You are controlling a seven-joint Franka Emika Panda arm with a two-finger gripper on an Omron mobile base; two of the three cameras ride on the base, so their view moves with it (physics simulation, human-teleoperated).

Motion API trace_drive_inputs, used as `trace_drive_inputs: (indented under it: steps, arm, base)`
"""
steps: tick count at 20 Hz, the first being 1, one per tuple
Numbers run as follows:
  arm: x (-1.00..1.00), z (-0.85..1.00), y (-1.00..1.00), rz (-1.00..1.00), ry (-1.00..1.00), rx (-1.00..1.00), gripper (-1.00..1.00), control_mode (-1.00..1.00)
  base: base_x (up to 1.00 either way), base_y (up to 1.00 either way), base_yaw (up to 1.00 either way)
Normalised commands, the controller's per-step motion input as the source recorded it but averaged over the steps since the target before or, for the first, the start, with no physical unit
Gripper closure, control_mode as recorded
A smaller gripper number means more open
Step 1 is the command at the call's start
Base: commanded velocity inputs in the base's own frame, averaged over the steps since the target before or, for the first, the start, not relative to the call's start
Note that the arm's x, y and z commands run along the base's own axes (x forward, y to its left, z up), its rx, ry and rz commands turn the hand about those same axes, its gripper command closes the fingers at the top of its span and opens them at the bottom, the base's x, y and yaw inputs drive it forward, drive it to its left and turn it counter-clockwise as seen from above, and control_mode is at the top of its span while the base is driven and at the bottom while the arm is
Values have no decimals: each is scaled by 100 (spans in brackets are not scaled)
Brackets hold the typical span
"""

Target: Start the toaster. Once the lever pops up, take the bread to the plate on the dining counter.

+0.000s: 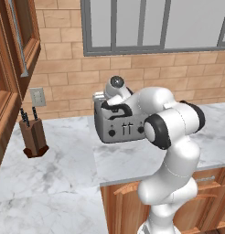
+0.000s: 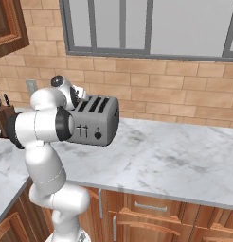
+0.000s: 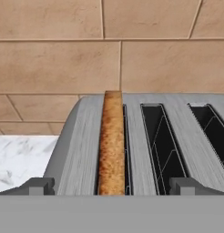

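The toaster (image 3: 145,145) sits on the marble bench (image 2: 175,156), close to the brick wall. The bread (image 3: 112,145) stands on its edge in the end slot, with its top poking up, so it is easy to grab. The other slots look empty.

The pincer (image 3: 112,187) hangs just above the toaster, open wide and holding nothing. Its two tips sit one on each side of the bread, so the bread is right in the middle between them. It looks lined up to go down and pinch the bread.
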Motion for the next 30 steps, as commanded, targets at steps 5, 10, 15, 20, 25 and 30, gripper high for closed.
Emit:
trace_drive_inputs:
  steps: [5,10,15,20,25,30]
  arm:
    - [6,0,0,0,0,0,-100,-100]
    - [0,0,0,0,1,0,-100,-100]
    - [0,0,0,0,1,0,-100,-100]
    - [1,0,0,0,1,0,-100,-100]
    - [0,0,0,0,1,0,-100,-100]
    - [1,0,0,0,0,0,-100,-100]
  base:
    - [0,0,0]
    - [0,0,0]
    - [0,0,0]
    - [0,0,0]
    - [0,0,0]
    - [0,0,0]
